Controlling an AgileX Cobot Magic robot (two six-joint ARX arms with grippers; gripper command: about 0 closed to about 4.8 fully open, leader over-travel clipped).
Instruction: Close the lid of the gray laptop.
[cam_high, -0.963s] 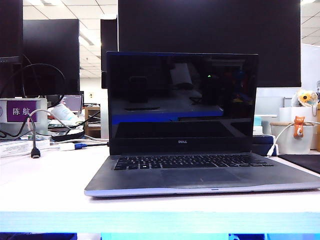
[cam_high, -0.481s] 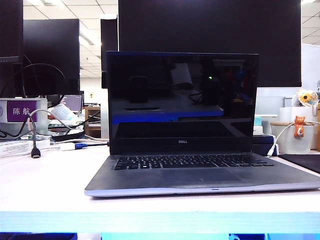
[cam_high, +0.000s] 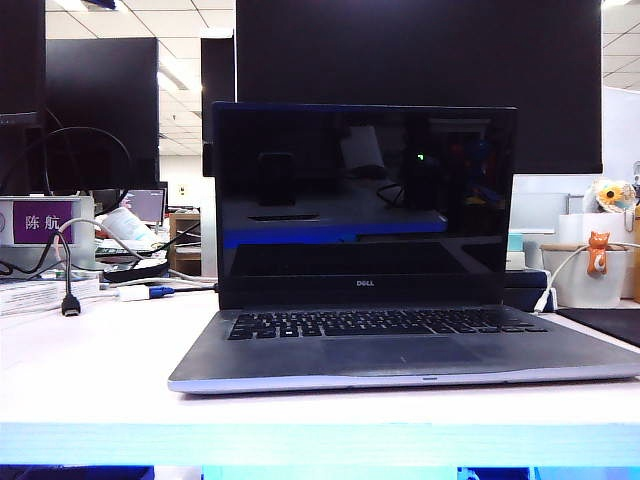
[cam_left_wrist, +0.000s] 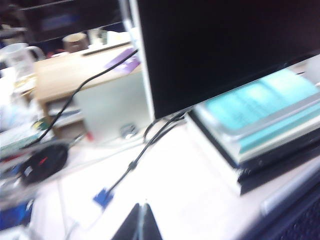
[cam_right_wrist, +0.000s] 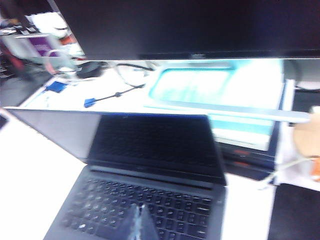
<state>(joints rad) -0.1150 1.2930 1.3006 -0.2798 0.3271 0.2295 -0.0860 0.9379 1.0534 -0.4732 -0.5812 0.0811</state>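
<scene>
The gray laptop (cam_high: 400, 355) stands open on the white table, facing the exterior camera. Its lid (cam_high: 365, 200) is upright, with the glossy black DELL screen showing. Only the tip of one gripper appears at the top left edge of the exterior view. In the right wrist view my right gripper (cam_right_wrist: 139, 209) hovers over the black keyboard (cam_right_wrist: 170, 207), fingers pressed together and holding nothing, with the lid (cam_right_wrist: 150, 142) beyond it. In the left wrist view my left gripper (cam_left_wrist: 142, 207) is shut and empty over the white table behind the laptop, near a blue cable plug (cam_left_wrist: 102, 198).
A large black monitor (cam_high: 420, 60) stands behind the laptop and a stack of teal books (cam_right_wrist: 225, 95). Cables (cam_high: 68, 270), a labelled box (cam_high: 45, 222) and a black mouse (cam_left_wrist: 44, 162) lie at the left. White cups and a small figure (cam_high: 598, 252) are at the right.
The laptop and its lid stand as before. Only the reflections in the screen have shifted slightly.
</scene>
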